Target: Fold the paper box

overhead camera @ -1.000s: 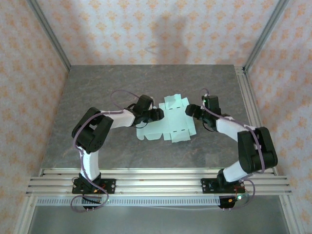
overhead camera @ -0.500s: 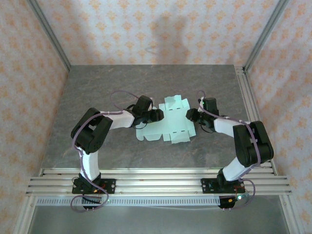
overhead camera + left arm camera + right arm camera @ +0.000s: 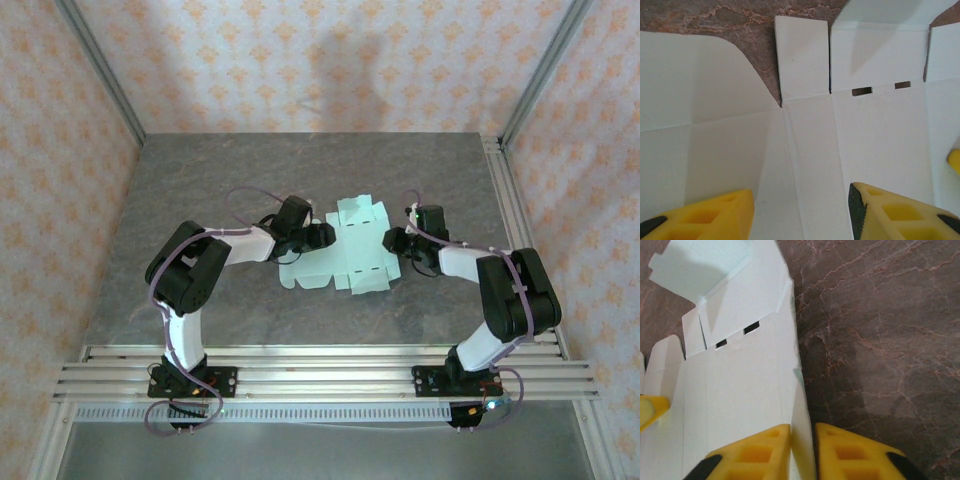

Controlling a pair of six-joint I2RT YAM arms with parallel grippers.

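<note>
Your left claw (image 3: 318,236) sits over the left side of the paper box (image 3: 350,250), which lies unfolded as a flat, pale mint-green cutout in the middle of the grey marbled counter (image 3: 200,180), between the two arms. From the left wrist you see its yellow fingers (image 3: 705,215) standing well apart, one over the broad rounded flap on the left and the other over the panel on the right, with nothing gripped between them. You cannot tell whether the tips touch the card.

Across the card, creases divide it into panels. Two small slots (image 3: 861,91) sit along one fold line, and a narrow flap lies flat on the counter just beside them. The panel beyond the slots appears to tilt up off the counter and throws a shadow onto the card.

Your right claw (image 3: 393,240) is at the box's right edge. From the right wrist, its yellow fingers (image 3: 755,452) are drawn nearly together, and the thin right edge of the card runs down between them, but it is still closing and not yet clamped on the paper box. Bare counter lies to the right of that edge.
</note>
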